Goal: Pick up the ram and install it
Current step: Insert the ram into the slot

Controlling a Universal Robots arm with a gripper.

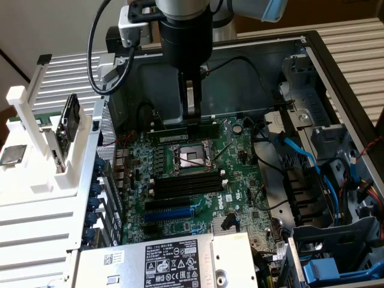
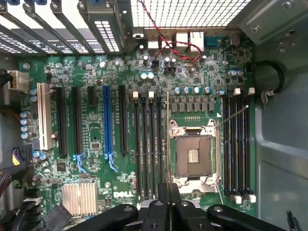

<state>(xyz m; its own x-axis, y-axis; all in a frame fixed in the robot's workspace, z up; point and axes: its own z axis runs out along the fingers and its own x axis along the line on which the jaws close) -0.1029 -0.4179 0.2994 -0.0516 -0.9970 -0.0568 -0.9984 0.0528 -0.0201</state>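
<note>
Gripper [image 2: 168, 193] foremost | jaws narrow, clamped on the ram [image 1: 209, 127] | ram held level, long edge down, above motherboard [image 1: 231, 141] near its far edge, beyond CPU socket [image 1: 189, 157] | memory slots [image 1: 186, 185] unfilled

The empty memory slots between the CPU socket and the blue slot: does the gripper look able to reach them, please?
Probably yes: the gripper, jaws shut on the ram, hangs above the motherboard, and nothing lies across those memory slots.
</note>
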